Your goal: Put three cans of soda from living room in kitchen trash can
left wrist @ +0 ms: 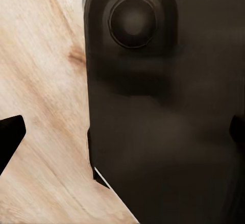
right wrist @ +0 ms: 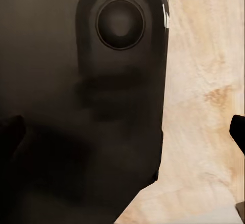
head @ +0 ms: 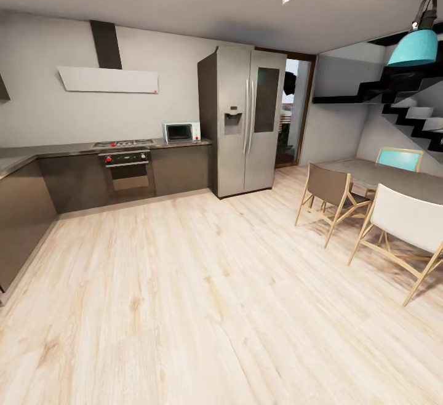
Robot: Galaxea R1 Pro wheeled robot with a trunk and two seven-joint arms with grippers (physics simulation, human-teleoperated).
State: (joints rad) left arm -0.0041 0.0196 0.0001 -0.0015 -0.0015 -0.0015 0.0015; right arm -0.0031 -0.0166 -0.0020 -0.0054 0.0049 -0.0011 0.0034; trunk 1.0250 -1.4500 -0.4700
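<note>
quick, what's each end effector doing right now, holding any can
left end effector: open, fingertips wide apart, no can between them
right end effector: open, nothing between its fingertips

Bright even daylight, soft chair shadows (head: 344, 232), wide-angle edge stretch, wrist views blurred dark

Pretty roomy kitchen here; light wood floor (head: 184, 306) runs wall to wall; dark brown cabinets (head: 74, 180) wrap the corner on the left, with a built-in oven (head: 127, 172) under a hob; a small mint microwave (head: 181, 132) sits on the counter; white hood (head: 108, 79) on the grey wall; steel double-door fridge (head: 246, 119) next to an open doorway (head: 294, 112); dining table (head: 394, 177) with chairs (head: 329, 192) on the right, teal pendant lamp (head: 413, 45) above, black stairs (head: 412, 109) behind.
</note>
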